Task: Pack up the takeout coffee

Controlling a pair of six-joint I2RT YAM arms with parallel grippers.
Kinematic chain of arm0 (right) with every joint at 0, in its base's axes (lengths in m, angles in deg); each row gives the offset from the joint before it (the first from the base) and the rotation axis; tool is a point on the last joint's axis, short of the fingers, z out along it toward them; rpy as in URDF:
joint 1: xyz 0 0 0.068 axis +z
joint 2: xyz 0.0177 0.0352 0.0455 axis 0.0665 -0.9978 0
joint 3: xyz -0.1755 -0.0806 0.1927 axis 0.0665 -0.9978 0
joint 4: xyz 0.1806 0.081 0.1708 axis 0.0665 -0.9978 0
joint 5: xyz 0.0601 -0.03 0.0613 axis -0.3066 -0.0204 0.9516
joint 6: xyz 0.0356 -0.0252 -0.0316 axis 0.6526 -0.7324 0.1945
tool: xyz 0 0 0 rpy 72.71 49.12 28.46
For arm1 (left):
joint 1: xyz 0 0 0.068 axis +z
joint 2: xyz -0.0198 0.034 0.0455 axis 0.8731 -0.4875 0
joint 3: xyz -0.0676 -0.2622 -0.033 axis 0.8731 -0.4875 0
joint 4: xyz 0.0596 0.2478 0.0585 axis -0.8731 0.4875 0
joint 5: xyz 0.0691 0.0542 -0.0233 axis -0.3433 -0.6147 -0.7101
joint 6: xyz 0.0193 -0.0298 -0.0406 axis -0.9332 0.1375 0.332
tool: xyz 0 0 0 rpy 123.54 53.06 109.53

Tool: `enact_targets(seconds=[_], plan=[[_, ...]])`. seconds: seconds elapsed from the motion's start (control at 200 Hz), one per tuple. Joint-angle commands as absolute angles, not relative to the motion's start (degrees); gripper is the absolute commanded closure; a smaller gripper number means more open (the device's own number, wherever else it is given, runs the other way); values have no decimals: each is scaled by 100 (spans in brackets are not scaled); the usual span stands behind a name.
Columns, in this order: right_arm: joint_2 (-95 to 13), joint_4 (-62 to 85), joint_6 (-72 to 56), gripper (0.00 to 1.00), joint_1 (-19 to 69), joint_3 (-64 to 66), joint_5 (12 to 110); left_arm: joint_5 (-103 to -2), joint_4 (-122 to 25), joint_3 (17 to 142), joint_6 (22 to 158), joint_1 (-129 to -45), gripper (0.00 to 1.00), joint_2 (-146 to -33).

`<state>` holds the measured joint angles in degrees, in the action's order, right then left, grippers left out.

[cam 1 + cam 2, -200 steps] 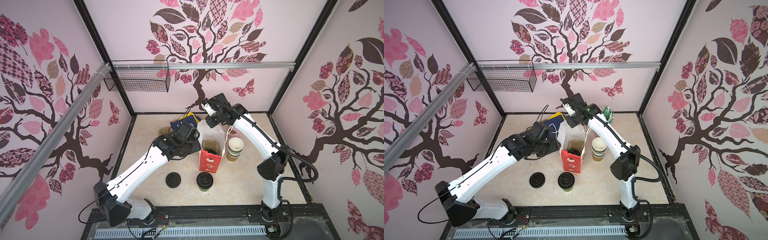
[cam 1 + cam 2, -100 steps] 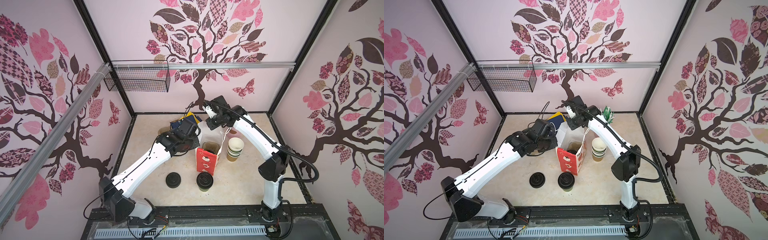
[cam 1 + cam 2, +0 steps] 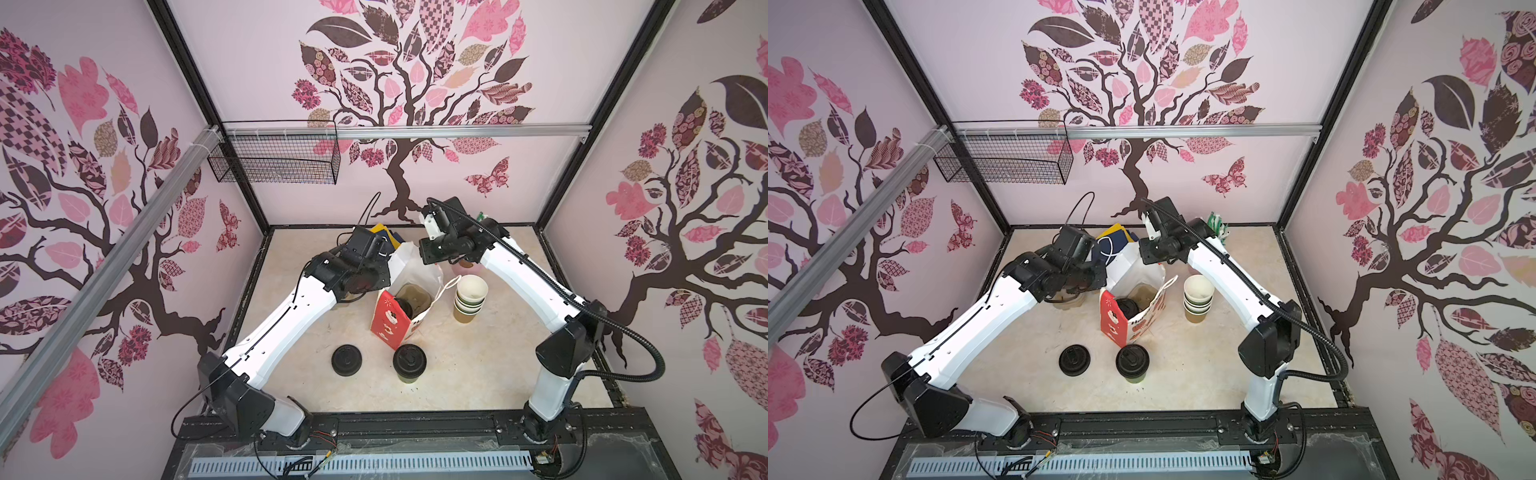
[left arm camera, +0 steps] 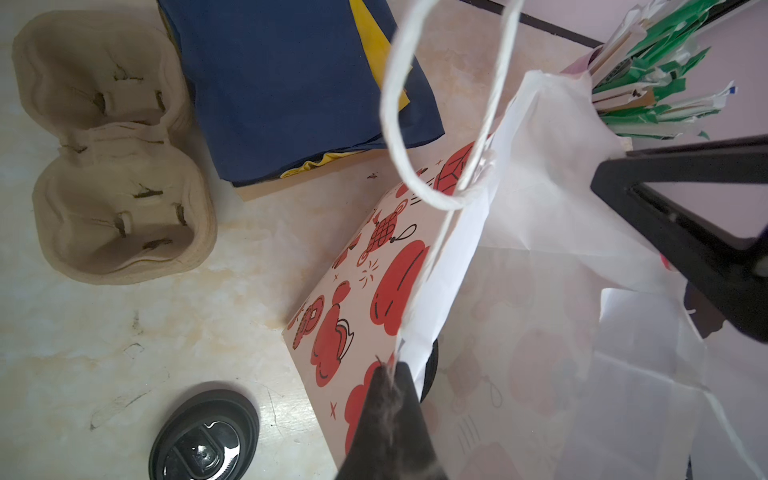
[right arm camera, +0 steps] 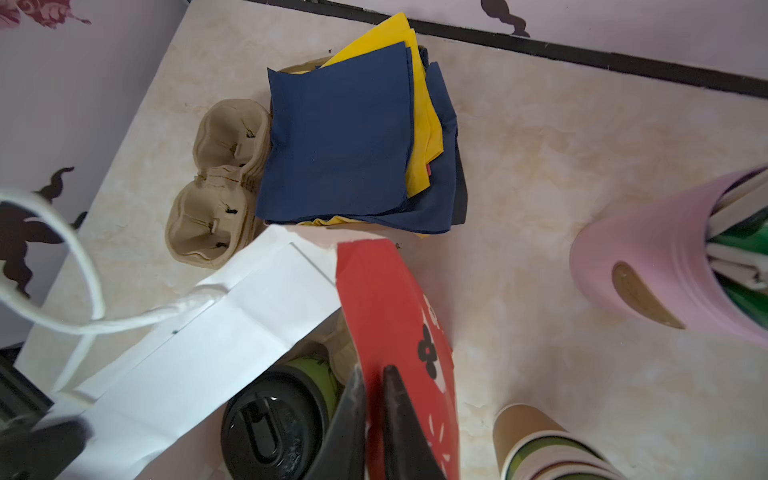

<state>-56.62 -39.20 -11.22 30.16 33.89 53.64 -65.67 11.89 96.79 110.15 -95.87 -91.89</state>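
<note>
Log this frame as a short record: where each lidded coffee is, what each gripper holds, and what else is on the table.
bag: paper bag standing mid-table, mouth held open
coffee packed: packed cup, black lid on, inside the bag
coffee outstanding: unpacked cup, lidded, on the table in front of the bag
left gripper: shut on the bag's rim by the handle cord
right gripper: shut on the bag's red side wall
other items: loose lid, nested cups, napkins, pulp carriers, pink holder
</note>
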Motion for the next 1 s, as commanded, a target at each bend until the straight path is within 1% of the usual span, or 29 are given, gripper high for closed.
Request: enact_targets(seconds=[0.0, 0.095, 0.17, 0.235, 0.31, 0.35, 0.39, 0.43, 0.53, 0.59, 0.63, 0.715, 0.815, 0.91, 0.995], plan=[[-5251, -3900, -283, 87, 3022, 3276, 5682, -6456, 1223, 10081, 10502, -9436, 100, -9393], [-5067, -3886, -24, 87, 3064, 3117, 5629, -6481, 1149, 10154, 10421, -9331, 100, -9474], [-4968, -3952, 34, 85, 3064, 3031, 5478, -6489, 1061, 10218, 10408, -9235, 100, -9543], [-4918, -4025, -49, 82, 3064, 2907, 5226, -6516, 1024, 10324, 10400, -9194, 90, -9619], [-4927, -4092, -268, 76, 3055, 2871, 4994, -6524, 1071, 10475, 10395, -9185, 87, -9671], [-4964, -4128, -415, 70, 3057, 2938, 4914, -6530, 1111, 10527, 10420, -9188, 83, -9646], [-5011, -4180, -619, 60, 3060, 3071, 4888, -6558, 1148, 10538, 10458, -9186, 77, -9581], [-5068, -4268, -836, 54, 3060, 3264, 4833, -6602, 1175, 10514, 10524, -9185, 70, -9469], [-5153, -4378, -1447, 44, 3055, 3617, 4575, -6604, 1230, 10407, 10759, -9186, 52, -9127], [-5179, -4337, -1854, 39, 3054, 3651, 4378, -6592, 1288, 10319, 10973, -9188, 47, -8917], [-5211, -4310, -2075, 37, 3056, 3649, 4224, -6573, 1332, 10249, 11124, -9190, 46, -8777], [-5363, -4255, -2500, 34, 3009, 3642, 4116, -6549, 1484, 10119, 11496, -9207, 45, -8523], [-5726, -4403, -2753, 33, 2970, 3914, 4178, -6537, 1591, 9979, 11852, -9410, 43, -8343], [-6033, -4465, -2813, 36, 2942, 4153, 3993, -6587, 1642, 9908, 12144, -9809, 41, -8316], [-6175, -4313, -2879, 41, 2885, 4183, 4029, -6512, 1660, 9796, 12392, -10054, 40, -8342]])
